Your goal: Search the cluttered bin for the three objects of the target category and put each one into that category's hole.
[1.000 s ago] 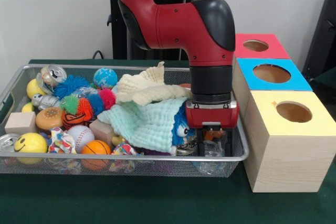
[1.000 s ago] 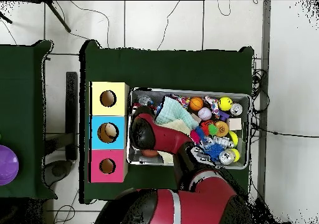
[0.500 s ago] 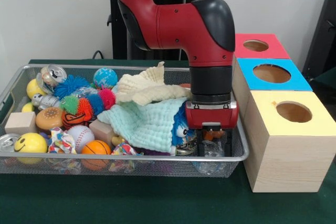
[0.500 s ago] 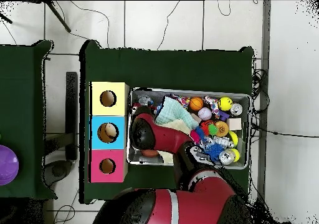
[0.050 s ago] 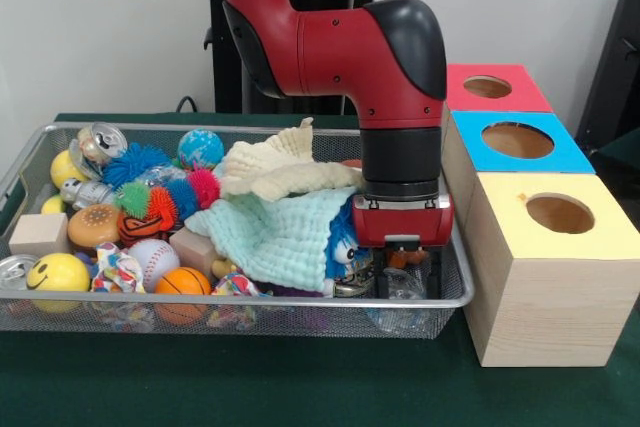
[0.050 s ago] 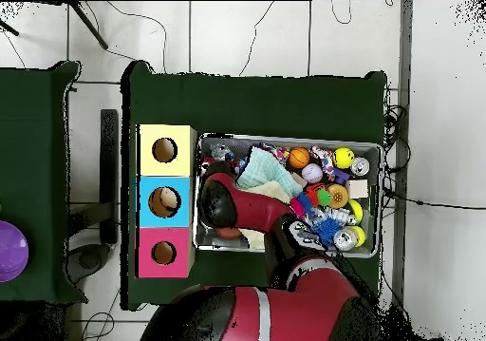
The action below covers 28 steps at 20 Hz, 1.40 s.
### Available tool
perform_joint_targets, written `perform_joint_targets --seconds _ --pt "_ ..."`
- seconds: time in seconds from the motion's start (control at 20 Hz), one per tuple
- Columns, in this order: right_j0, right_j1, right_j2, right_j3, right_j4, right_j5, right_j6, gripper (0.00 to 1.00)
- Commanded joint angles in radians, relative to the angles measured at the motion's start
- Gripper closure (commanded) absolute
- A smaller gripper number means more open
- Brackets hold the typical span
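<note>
Gripper (image 5: 408, 277) sits low at the bin's (image 5: 300, 299) 4 o'clock corner beside the yellow box (image 5: 550, 277), grip state unclear to you, nothing visibly sorted yet.

1. A plain pale wall (image 5: 90, 27) is standing behind the table in the front view
2. A dark green cloth is covering the table (image 5: 240, 387)
3. A black chair back (image 5: 612, 57) is showing at the right edge of the front view
4. In the overhead view, a floor (image 6: 247, 38) of light tiles with dark joints is surrounding the table
5. Thin black cables (image 6: 403, 138) are trailing over the floor
6. A second green-covered table (image 6: 38, 166) is standing beside the main one, carrying a purple bowl (image 6: 8, 252) at the frame edge
</note>
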Motion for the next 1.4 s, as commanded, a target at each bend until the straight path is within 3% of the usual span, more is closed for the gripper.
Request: perform_joint_targets --seconds 0.05,0.4,0.45,1.4 --pt "-0.031 0.146 -0.012 -0.129 -0.012 -0.019 0.132 0.0" --pt "-0.037 0.146 -0.008 -0.131 -0.027 -0.018 0.133 0.0" --pt "-0.036 0.146 -0.009 -0.132 -0.029 -0.017 0.136 1.0" --pt "-0.053 0.092 0.008 -0.078 -0.02 0.054 0.153 1.0"
